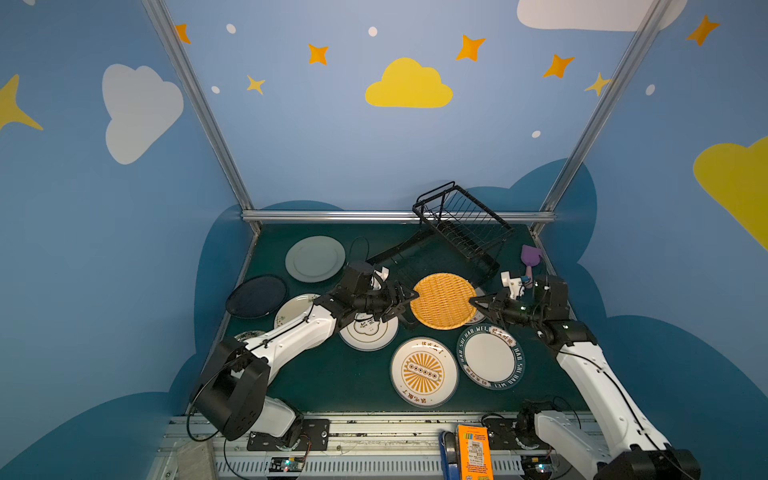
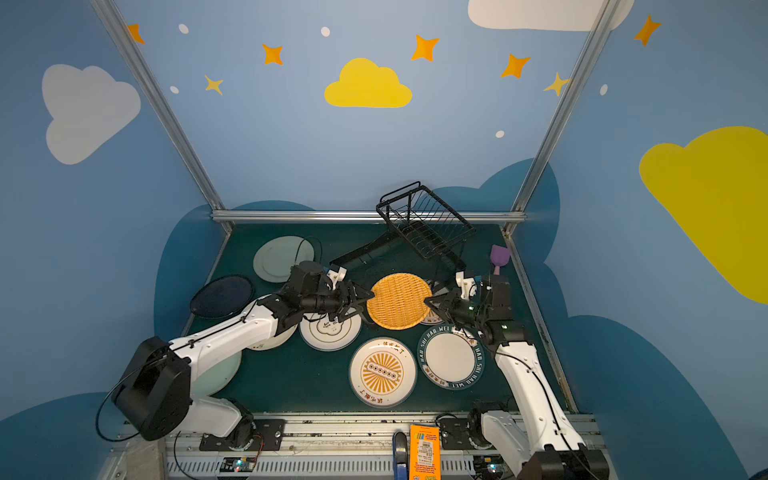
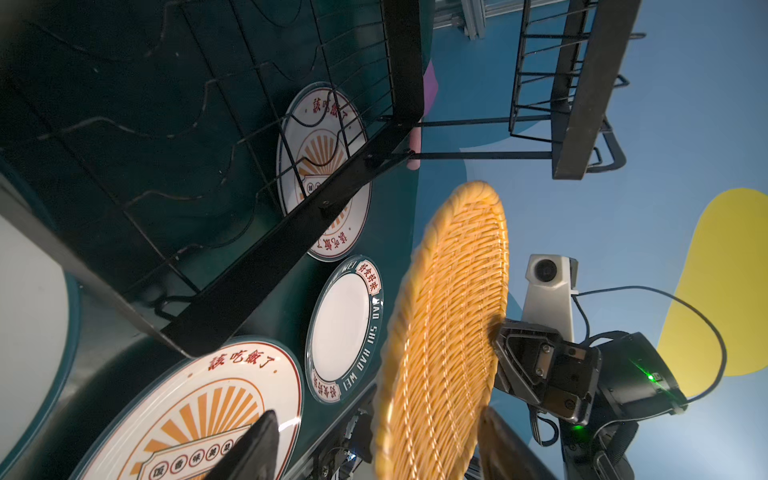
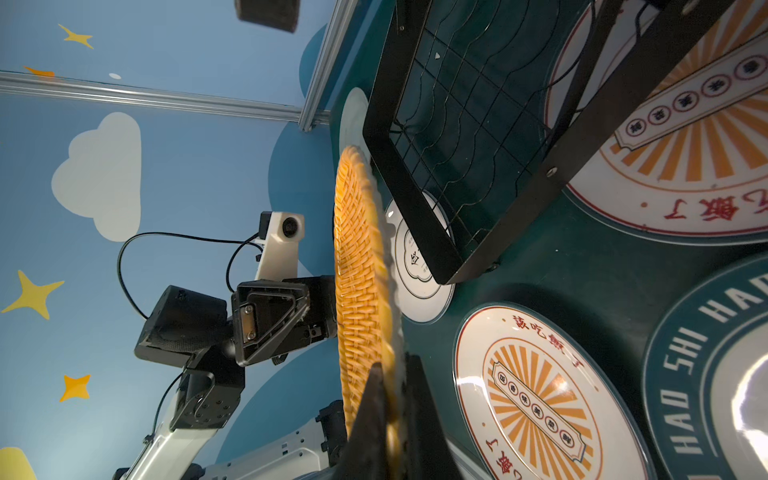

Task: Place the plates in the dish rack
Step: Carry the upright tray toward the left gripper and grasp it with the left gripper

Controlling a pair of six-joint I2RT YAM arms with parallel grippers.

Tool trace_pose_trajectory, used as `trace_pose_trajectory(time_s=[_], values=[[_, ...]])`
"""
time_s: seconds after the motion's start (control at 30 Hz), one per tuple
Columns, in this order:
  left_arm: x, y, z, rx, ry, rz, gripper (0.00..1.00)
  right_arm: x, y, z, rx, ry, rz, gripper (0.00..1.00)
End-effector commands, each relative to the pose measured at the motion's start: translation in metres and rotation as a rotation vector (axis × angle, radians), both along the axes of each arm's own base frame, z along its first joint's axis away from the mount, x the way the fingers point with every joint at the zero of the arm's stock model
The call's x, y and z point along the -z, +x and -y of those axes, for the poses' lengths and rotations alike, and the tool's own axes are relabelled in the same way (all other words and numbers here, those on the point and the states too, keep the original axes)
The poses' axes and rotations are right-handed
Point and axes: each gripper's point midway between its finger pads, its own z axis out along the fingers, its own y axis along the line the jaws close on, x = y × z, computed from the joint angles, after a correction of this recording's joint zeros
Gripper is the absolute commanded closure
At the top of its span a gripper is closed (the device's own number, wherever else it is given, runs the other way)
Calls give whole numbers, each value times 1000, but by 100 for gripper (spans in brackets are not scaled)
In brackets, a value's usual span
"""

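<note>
Right jaws clenched the woven orange plate [image 1: 442, 301], raised off the bench [image 1: 332, 386]; left jaws, parted, straddled its opposite rim.

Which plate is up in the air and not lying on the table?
The orange woven-look plate. The right gripper pinches its rim and holds it above the table; the rest lie flat.

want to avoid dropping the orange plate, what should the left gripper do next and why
Probably close the left gripper on the rim of the orange woven plate. Its jaws straddle that rim without pinching it yet, while the right gripper, shut on the opposite edge, holds the plate up alone.
</note>
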Motion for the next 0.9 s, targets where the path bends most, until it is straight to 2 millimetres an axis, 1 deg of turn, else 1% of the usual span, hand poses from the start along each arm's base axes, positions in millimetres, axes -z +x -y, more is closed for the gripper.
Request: trace_pose_trajectory(time_s=[0.0, 0.1, 0.4, 0.5, 0.57, 0.8, 0.87], values=[[-26, 19, 7, -46, -66, 72, 33, -34, 7, -8, -26, 44, 99, 100], [-22, 22, 10, -55, -65, 58, 45, -37, 8, -9, -31, 54, 113, 100], [-22, 30, 18, -69, -128, 37, 58, -38, 12, -14, -58, 72, 105, 100], [-24, 30, 21, -68, -155, 26, 65, -38, 14, -16, -63, 73, 101, 100], [-24, 31, 22, -72, -168, 21, 69, -38, 15, -17, -65, 74, 99, 100], [-32, 33, 20, -113, -239, -22, 92, -37, 17, -21, -87, 77, 99, 100], [-33, 34, 18, -133, -252, -40, 96, -39, 17, -22, -98, 75, 112, 100]])
